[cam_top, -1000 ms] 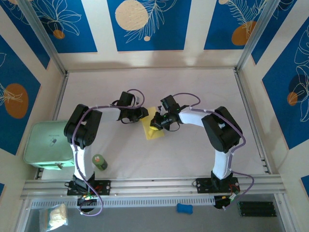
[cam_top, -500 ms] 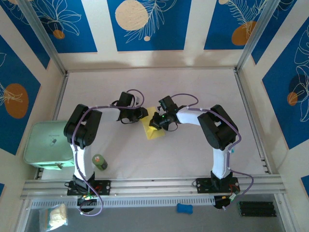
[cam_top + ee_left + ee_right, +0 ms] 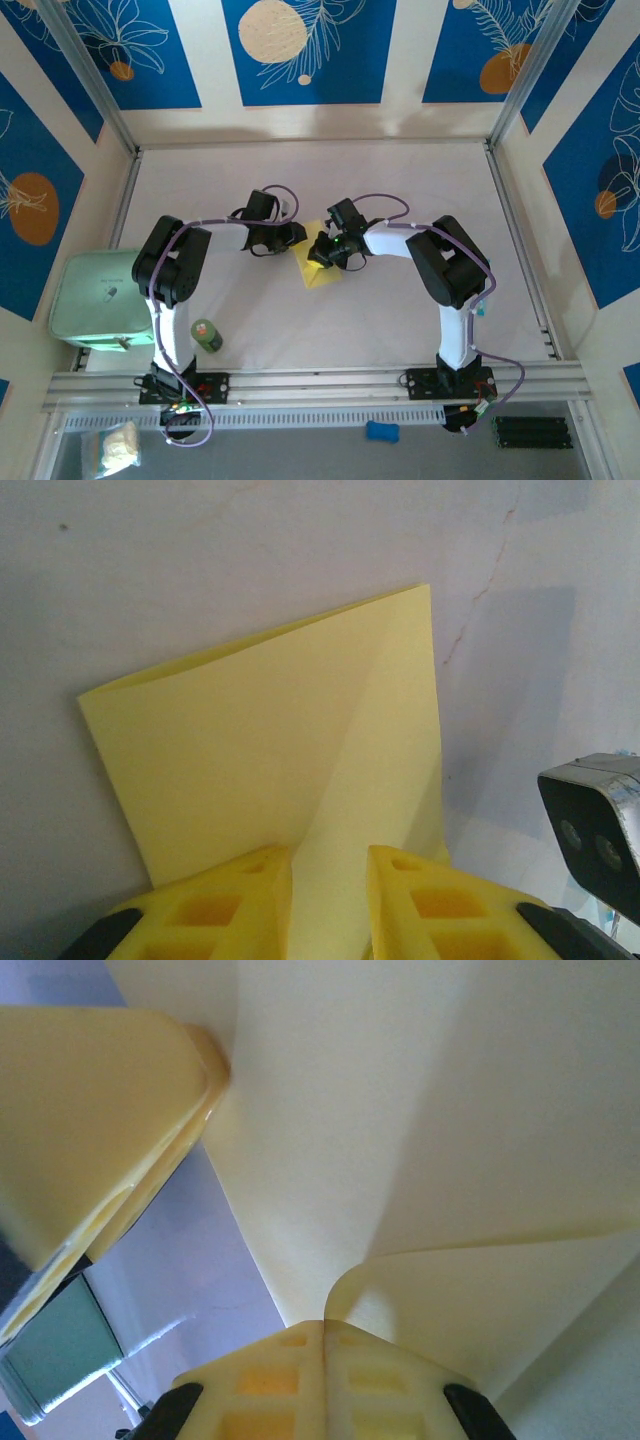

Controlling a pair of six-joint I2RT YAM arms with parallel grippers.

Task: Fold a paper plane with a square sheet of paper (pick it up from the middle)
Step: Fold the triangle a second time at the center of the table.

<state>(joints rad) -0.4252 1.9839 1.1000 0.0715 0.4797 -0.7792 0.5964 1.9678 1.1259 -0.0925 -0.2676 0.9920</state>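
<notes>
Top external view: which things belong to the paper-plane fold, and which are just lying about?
Job: square sheet of paper, partly folded; left gripper; right gripper.
Lying about: pale-green box; small green container; blue object by the front rail; clear bag at the near-left corner.

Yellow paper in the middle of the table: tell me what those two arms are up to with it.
Both arms are working on the square sheet of paper, which lies mid-table, already partly folded. The right gripper has its fingers shut on a flap that curls up from the sheet. The left gripper sits at the sheet's other side, its fingers slightly apart astride a crease. The folding looks only partway done.
</notes>
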